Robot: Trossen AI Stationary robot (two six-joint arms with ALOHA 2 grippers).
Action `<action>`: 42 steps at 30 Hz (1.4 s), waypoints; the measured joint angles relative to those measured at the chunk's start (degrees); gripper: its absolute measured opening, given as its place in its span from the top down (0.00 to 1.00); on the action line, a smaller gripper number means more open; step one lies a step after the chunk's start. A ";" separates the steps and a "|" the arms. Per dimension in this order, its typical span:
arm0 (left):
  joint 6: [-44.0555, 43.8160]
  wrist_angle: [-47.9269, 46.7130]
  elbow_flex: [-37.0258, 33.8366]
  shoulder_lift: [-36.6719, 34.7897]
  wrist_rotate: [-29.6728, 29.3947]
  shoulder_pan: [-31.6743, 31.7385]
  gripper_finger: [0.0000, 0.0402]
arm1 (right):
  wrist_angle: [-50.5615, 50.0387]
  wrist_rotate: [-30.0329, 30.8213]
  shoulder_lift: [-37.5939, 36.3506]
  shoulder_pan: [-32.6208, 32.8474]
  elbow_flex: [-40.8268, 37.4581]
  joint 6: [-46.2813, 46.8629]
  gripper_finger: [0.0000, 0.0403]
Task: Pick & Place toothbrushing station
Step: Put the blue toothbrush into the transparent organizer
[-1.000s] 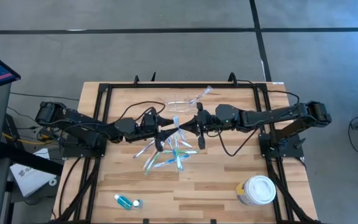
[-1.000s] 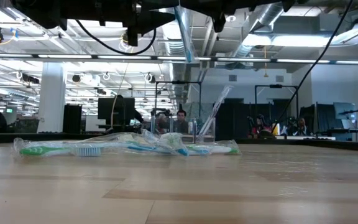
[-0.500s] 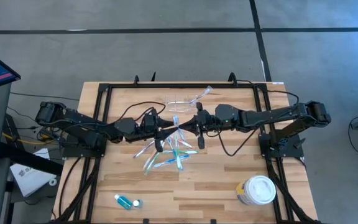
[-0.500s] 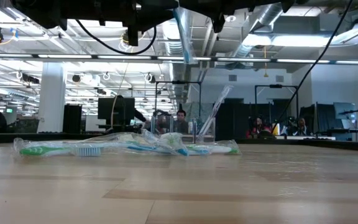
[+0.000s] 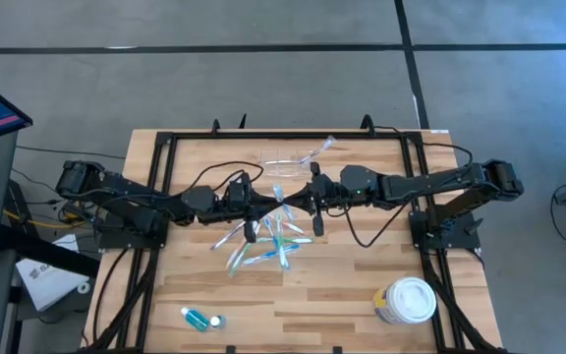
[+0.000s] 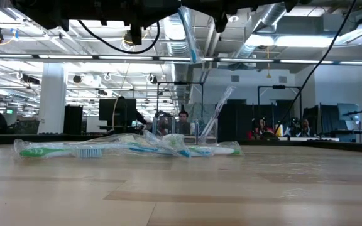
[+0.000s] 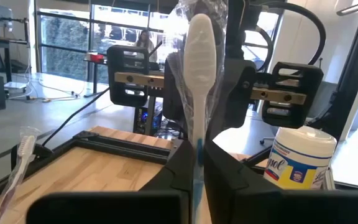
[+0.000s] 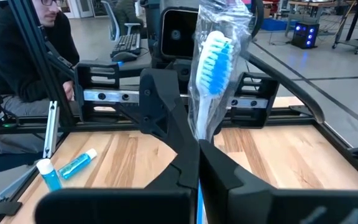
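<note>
A toothbrush in a clear wrapper point(image 5: 281, 200) is held above the table's middle, with my left gripper point(image 7: 197, 171) and my right gripper point(image 8: 197, 168) both shut on it from opposite sides. In the low view it slants down from the top edge point(image 6: 189, 34). The clear toothbrushing station point(image 5: 285, 163) rests on the table beyond the grippers. A wrapped toothbrush point(image 5: 318, 148) leans up out of it. Several wrapped toothbrushes point(image 5: 263, 246) lie in a pile on the table under the grippers. My left gripper pinches the wrapped toothbrush's blue handle point(image 7: 198, 152) below the head between its two fingers, coming level from the table's left. The white head point(image 7: 200, 43) stands above the fingers, and the brush is lifted clear of the table. My right gripper pinches the same brush through its wrapper just below the blue bristles point(image 8: 202, 134), coming level from the table's right. The bristle head point(image 8: 215, 59) rises above the fingers, nearly upright.
A round white-lidded tub point(image 5: 407, 301) stands near the front right corner. A small blue toothpaste tube point(image 5: 201, 318) lies near the front left. A black frame point(image 5: 165, 147) runs round the table's edges. People sit in the room behind.
My left gripper has shut on the wrapped toothbrush that my right gripper was holding up. The brush has stayed lifted; in the low view its lower end has shifted slightly to the right.
</note>
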 joint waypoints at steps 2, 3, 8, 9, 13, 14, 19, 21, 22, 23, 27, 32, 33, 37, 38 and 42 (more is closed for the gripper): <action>0.04 0.00 0.00 0.00 -0.01 0.00 0.98 | -0.02 0.00 0.00 0.00 0.00 -0.02 1.00; 0.06 0.00 0.00 0.00 -0.03 -0.01 0.98 | -0.02 0.00 0.00 0.00 0.00 -0.01 1.00; 0.09 -0.02 0.00 0.00 -0.13 -0.02 0.98 | -0.02 0.00 0.00 -0.01 0.00 -1.31 1.00; 0.08 -0.04 0.00 0.00 -0.21 -0.02 0.99 | -0.02 0.00 0.00 -0.02 0.00 -1.36 1.00; 0.08 -0.08 0.00 0.00 -0.24 -0.02 0.99 | -0.02 0.01 0.00 -0.15 0.00 -1.52 0.99; 0.07 -0.21 0.00 0.00 -0.24 -0.02 0.99 | -0.02 0.05 0.00 -0.17 0.00 -1.53 0.99; 0.07 -1.85 0.00 0.00 -0.35 -0.02 0.99 | -0.04 0.09 -0.02 -0.93 0.00 -1.53 0.90; 0.09 -2.57 0.00 0.00 -1.35 -0.02 0.99 | -0.04 0.07 -0.02 -1.44 0.00 -1.53 0.86; 0.09 -2.93 0.00 0.00 -1.79 -0.02 0.99 | -0.06 0.07 -0.02 -1.63 0.00 -1.53 0.84; 0.10 -3.08 0.00 0.00 -2.23 -0.02 0.99 | -0.11 0.07 -0.02 -1.73 0.00 -1.53 0.83; 1.23 -3.14 0.00 0.00 -3.17 -0.02 0.99 | -0.44 0.05 -0.04 -1.73 0.00 -1.53 0.78; 1.59 -3.62 0.00 0.00 -4.88 -0.02 0.99 | -2.98 0.04 -0.50 -1.73 -0.03 -1.53 0.76; 1.62 -4.15 0.00 0.00 -5.39 -0.02 0.99 | -3.45 0.05 -0.53 -1.74 -0.02 -1.53 0.76; 1.67 -5.74 0.00 0.00 -7.49 0.61 0.99 | -4.74 0.06 -1.48 -2.05 -0.05 -1.53 0.76; 1.67 -6.19 0.00 0.00 -7.83 0.96 0.99 | -5.19 0.06 -1.82 -2.05 -0.02 -1.53 0.76; 1.65 -6.53 0.00 0.00 -7.93 2.89 0.99 | -7.66 0.04 -3.15 -2.03 -0.07 -1.53 0.76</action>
